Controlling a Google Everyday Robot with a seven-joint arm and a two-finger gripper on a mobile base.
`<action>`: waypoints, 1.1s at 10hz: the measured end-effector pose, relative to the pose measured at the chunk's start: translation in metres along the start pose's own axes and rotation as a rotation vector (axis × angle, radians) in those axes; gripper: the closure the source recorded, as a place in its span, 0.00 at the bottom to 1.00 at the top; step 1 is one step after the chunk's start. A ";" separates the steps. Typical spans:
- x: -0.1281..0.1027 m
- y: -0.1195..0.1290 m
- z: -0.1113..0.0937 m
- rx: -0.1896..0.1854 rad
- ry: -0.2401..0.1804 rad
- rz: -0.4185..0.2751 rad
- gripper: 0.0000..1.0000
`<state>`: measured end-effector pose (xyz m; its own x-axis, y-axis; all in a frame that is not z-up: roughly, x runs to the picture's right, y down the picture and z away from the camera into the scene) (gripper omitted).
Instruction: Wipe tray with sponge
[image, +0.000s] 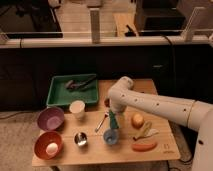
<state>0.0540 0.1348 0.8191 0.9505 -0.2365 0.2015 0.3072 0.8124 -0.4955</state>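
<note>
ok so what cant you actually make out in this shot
- End effector, camera view: above the blue cup, its far side hidden by the arm's wrist.
- Dark items in the tray: too blurred to identify.
- Sponge: cannot be picked out.
- Robot base: cut off at the right edge.

Soft overhead light is falling evenly on the tray (56, 96) and the wooden table (150, 86) right of it. The gripper (114, 119), hanging front-right of the tray, is catching it. The wall behind the tray is lying dark.

Tool (113, 119) right of tray (56, 98)
</note>
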 end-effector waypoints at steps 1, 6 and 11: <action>-0.007 -0.003 -0.013 0.014 0.010 -0.011 0.65; -0.041 -0.022 -0.055 0.081 0.063 -0.083 0.62; -0.053 -0.072 -0.080 0.118 0.092 -0.185 0.62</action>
<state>-0.0152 0.0459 0.7764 0.8804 -0.4306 0.1989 0.4742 0.8063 -0.3536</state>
